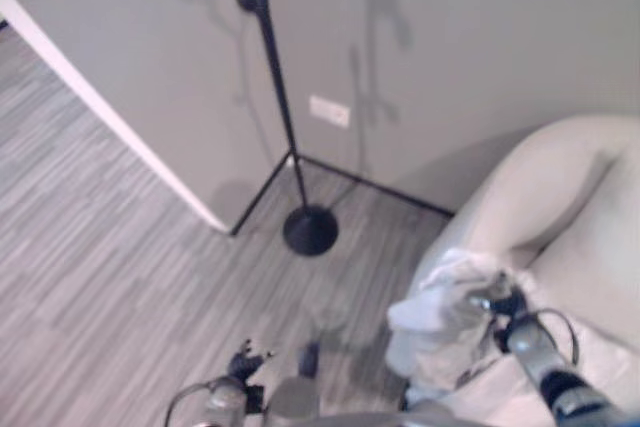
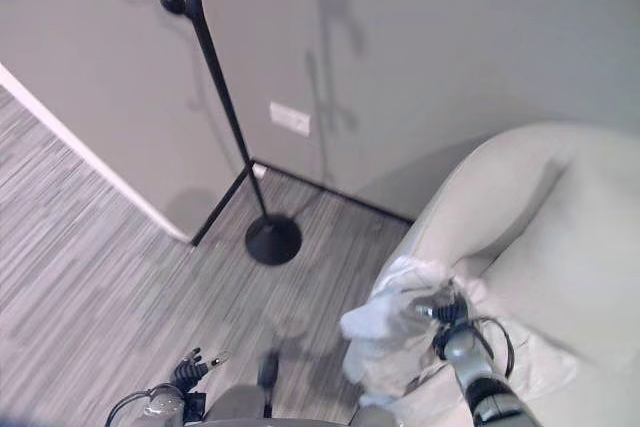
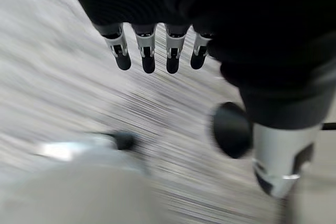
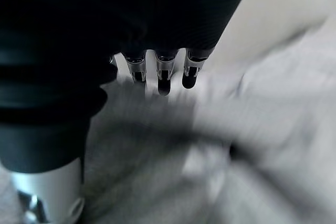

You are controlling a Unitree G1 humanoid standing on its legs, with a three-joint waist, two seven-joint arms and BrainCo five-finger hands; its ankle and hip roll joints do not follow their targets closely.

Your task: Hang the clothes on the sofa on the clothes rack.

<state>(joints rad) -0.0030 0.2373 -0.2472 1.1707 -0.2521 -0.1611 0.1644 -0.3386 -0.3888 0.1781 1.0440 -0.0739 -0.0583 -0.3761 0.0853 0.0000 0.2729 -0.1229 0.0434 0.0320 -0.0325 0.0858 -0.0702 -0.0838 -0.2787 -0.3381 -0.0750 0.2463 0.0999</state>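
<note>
A grey, striped carpet floor runs up to a plain grey wall in the corner of a room. Nearest the camera, the left robot hand hangs low over the floor, its fingers straight and relaxed, holding nothing. To the right, a pale beige sofa curves in from the side; on its front edge lies a bunched white garment, and the right robot hand is set against the top of the cloth, its fingers reaching down onto the fabric, though they are not closed on it. Farther back, well apart from the sofa, the black clothes rack stands on its round base near the wall corner, just beside a white wall socket.
</note>
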